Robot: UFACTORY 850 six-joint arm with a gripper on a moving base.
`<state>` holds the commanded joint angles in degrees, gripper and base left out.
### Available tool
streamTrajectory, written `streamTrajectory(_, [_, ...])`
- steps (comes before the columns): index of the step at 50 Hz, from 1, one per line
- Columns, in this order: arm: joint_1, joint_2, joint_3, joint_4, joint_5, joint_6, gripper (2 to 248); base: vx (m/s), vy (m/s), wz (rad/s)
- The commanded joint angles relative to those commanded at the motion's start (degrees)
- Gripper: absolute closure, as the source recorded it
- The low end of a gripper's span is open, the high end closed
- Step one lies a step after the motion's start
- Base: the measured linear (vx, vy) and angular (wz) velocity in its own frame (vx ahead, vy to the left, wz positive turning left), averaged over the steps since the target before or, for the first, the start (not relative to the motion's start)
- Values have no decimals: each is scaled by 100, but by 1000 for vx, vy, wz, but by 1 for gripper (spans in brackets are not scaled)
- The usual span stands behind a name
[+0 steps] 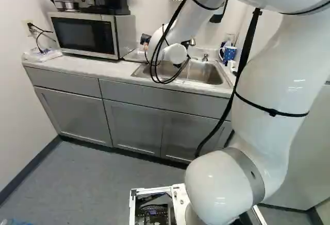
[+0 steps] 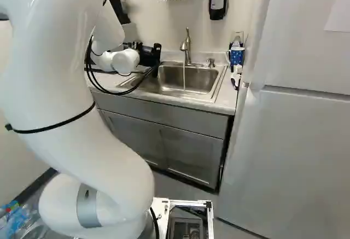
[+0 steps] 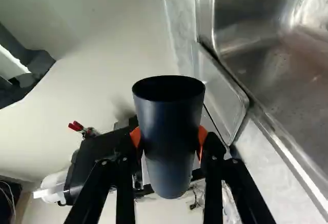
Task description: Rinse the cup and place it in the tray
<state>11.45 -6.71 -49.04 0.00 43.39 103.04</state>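
A dark cup (image 3: 169, 137) is clamped by the fingers (image 2: 150, 54) near the sink (image 2: 205, 79). Water (image 2: 184, 78) is discharged into the sink; a metal tray (image 3: 221, 100) is positioned beside it.

The cup (image 3: 169, 147) was dark navy to black, smooth-sided and tapered from a wide, round, open mouth to a narrower base. It was held raised; its interior was too dark to establish contents. The tray (image 3: 219, 98), shallow metal with a rounded corner, lay flat near the countertop's back edge, just beside the sink, partly hidden.
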Motion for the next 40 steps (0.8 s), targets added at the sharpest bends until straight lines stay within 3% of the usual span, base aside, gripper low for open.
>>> streamTrajectory(40, [0,0,0,0,0,-2408,128,0,0,0])
